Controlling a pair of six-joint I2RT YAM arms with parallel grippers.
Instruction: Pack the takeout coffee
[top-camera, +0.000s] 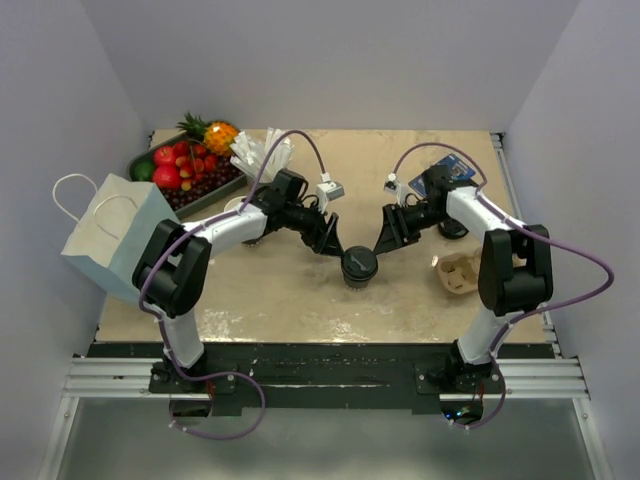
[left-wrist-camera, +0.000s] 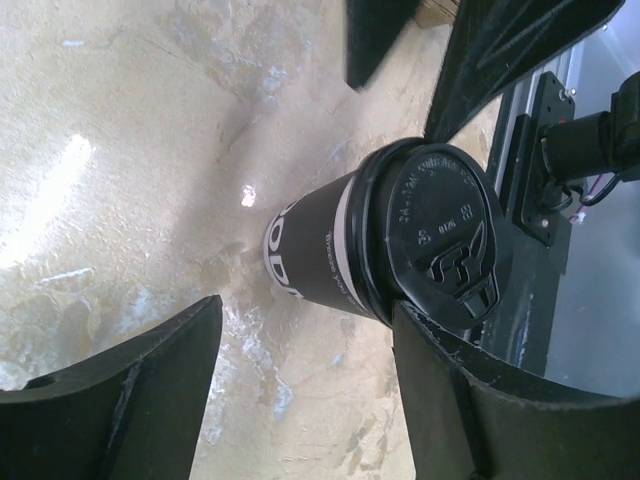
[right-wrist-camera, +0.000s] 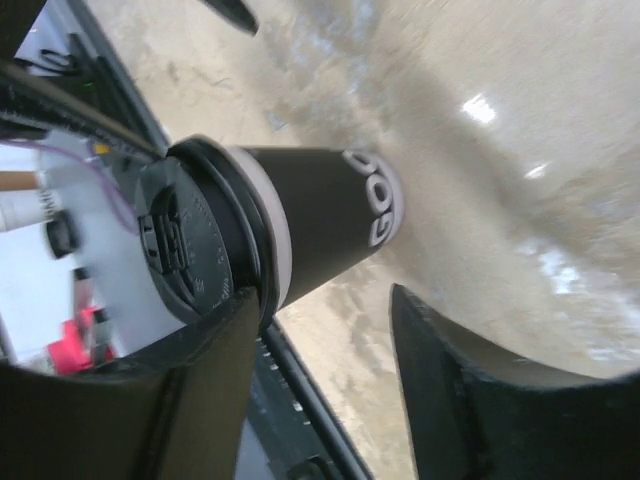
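Your left fingers (left-wrist-camera: 110, 400) and right fingers (right-wrist-camera: 480, 400) stand released, flanking the upright coffee (top-camera: 359, 265) on the desk (top-camera: 300, 310); neither grasps, both lined up with the cup (top-camera: 110, 235).

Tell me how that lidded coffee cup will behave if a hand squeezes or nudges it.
The takeout coffee tapers to a narrow base, so a high nudge would likely tip it. Its paper wall probably dents under a hard squeeze. The black lid looks stiffer, though it might pop off.
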